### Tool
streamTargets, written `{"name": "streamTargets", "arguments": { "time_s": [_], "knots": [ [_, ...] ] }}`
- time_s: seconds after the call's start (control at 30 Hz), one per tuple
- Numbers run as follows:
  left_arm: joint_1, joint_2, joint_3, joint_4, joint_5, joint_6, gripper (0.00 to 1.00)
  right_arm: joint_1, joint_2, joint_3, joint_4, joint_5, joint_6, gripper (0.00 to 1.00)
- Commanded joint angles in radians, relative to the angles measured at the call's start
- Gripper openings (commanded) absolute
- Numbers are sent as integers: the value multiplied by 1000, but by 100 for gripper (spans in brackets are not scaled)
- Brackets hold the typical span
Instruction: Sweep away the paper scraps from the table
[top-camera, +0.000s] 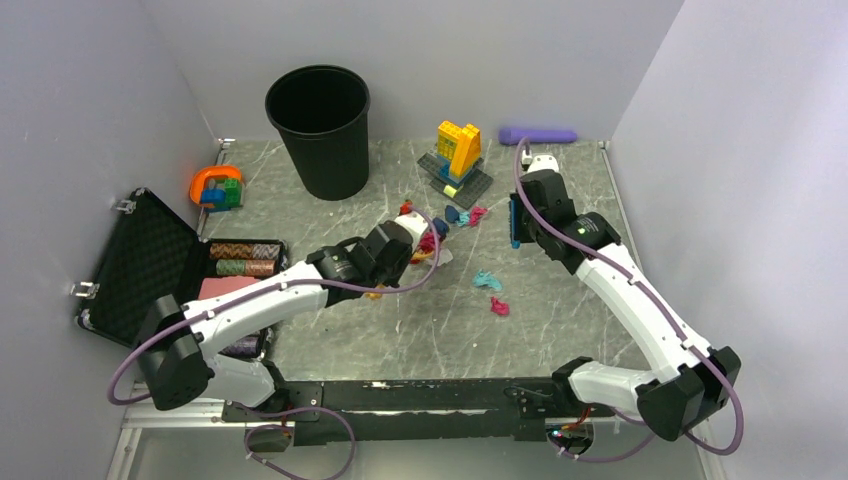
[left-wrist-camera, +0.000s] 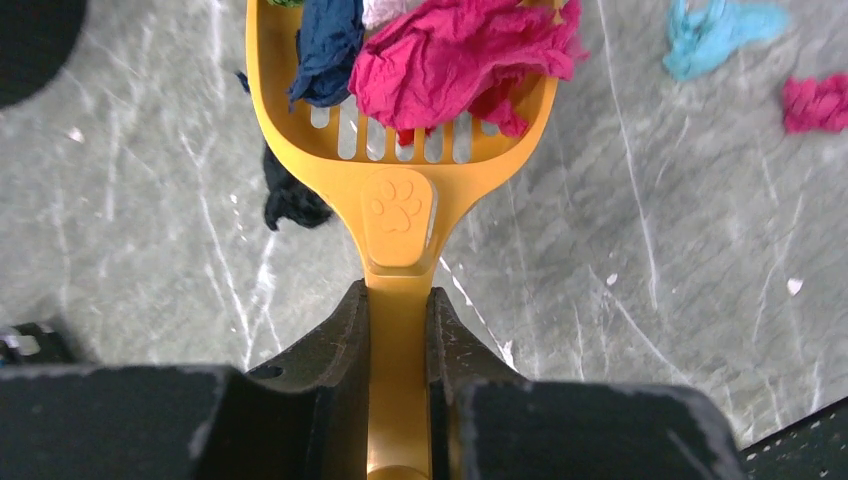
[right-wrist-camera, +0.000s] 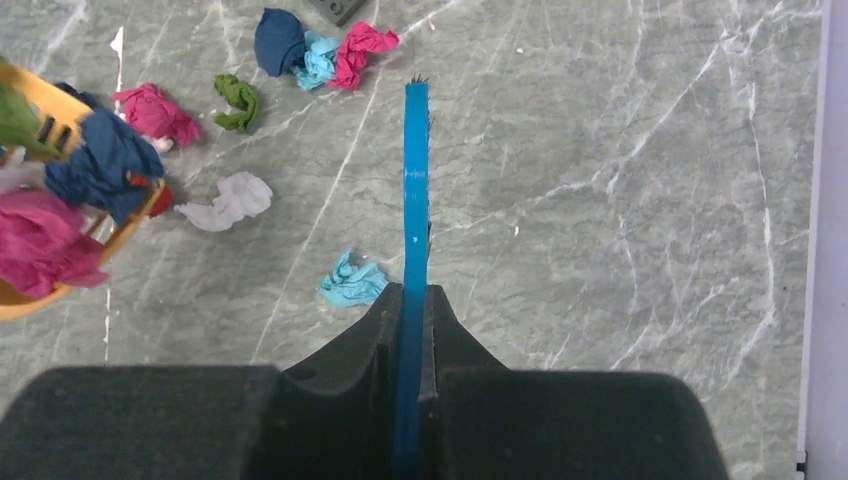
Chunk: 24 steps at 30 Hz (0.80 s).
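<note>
My left gripper (left-wrist-camera: 398, 300) is shut on the handle of an orange slotted scoop (left-wrist-camera: 400, 200), held well above the table (top-camera: 560, 310). Magenta (left-wrist-camera: 460, 55) and navy (left-wrist-camera: 325, 45) paper scraps fill the scoop, and a dark scrap (left-wrist-camera: 290, 195) lies under its edge. My right gripper (right-wrist-camera: 412, 295) is shut on a thin blue brush (right-wrist-camera: 415, 190) pointing across the table. Loose scraps lie about: teal (right-wrist-camera: 350, 283), white (right-wrist-camera: 230, 200), green (right-wrist-camera: 238, 100), magenta (right-wrist-camera: 155, 112), and a navy, teal and magenta cluster (right-wrist-camera: 320, 50). Right of the scoop lie a teal (top-camera: 487, 281) and a magenta scrap (top-camera: 499, 307).
A black bin (top-camera: 318, 130) stands at the back left. A yellow-and-blue toy brick build (top-camera: 457, 150) and a purple cylinder (top-camera: 538, 135) are at the back. An open black case (top-camera: 140, 260) lies at the left edge, with an orange toy (top-camera: 215, 187) behind it. Pale walls enclose the table.
</note>
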Motion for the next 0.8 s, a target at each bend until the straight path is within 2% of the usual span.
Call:
{"name": "streamTargets", "arguments": {
  "time_s": [0.0,0.3,0.77],
  "knots": [
    [-2,9,139,-68,-87,17,0,-5,-47,0,41,-1,8,0],
    [79,71,345,-170,-68,55,0,-6,-78,-15,42,-35,-11,0],
    [303,220,710,-301,61,125,0,-10,-68,25,30,-49,-36,0]
  ]
}}
